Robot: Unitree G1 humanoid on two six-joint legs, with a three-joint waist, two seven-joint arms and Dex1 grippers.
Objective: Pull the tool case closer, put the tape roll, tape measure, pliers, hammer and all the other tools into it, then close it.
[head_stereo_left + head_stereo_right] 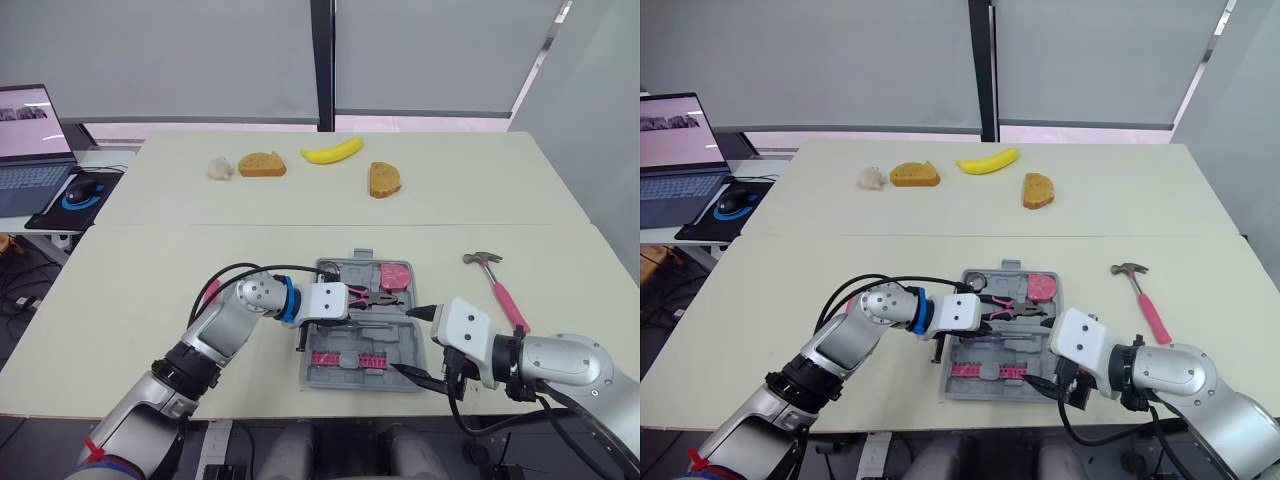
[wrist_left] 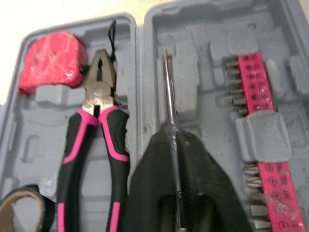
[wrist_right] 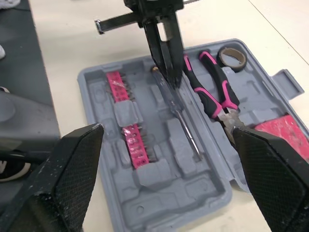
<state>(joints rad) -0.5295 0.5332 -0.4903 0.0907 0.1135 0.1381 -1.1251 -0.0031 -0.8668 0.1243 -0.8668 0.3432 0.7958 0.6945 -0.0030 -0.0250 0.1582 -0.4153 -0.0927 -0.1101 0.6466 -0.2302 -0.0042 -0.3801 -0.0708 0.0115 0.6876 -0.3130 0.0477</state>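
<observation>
1. L gripper (image 3: 170, 72) clamped on screwdriver (image 3: 186, 128), over open tool case (image 1: 350, 385)
2. R gripper (image 1: 410, 340) fingers wide apart, at case's 4 o'clock
3. In case: pliers (image 2: 96, 130), tape measure (image 2: 50, 60), tape roll (image 3: 231, 57); hammer (image 1: 505, 295) on tabletop (image 1: 150, 290), 3 o'clock of case

Pale tables (image 1: 120, 290) end to end, grey blinds (image 1: 160, 60) behind, laptop (image 1: 30, 140) on a side desk (image 1: 108, 158).

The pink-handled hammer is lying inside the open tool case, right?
Not quite. The pink-handled hammer is lying on the table, to the right of the open tool case, not inside it. The left eye view shows this.
</observation>
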